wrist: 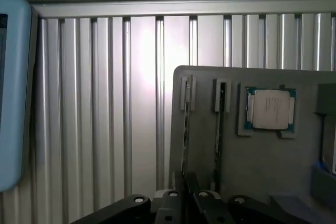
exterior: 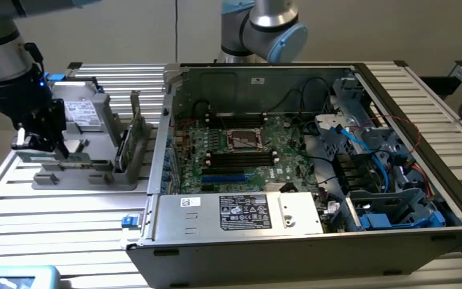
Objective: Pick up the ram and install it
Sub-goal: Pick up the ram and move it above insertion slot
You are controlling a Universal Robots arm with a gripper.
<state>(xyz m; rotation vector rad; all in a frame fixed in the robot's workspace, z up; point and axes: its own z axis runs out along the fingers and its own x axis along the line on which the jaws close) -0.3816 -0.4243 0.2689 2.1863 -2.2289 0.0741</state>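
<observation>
There are two thin ram sticks: one ram held in my gripper, lifted out of its slot, and a second stick on edge in a slot of the grey holder plate (wrist: 262, 182). In the exterior view these sticks (exterior: 127, 147) show by the grey holder (exterior: 70, 177) at the exterior view's left, outside the computer case. My gripper (exterior: 43, 143) hangs low over the holder's left part, shut on the first stick. Its dark linkage (wrist: 184, 203) lies in line with the first stick.
A processor chip (wrist: 269, 109) lies in a recess of the holder. The open computer case (exterior: 175, 108) with the green motherboard (exterior: 239, 150) and its black memory slots stands in the middle. A light blue device (wrist: 10, 93) lies on the slatted table (wrist: 105, 103).
</observation>
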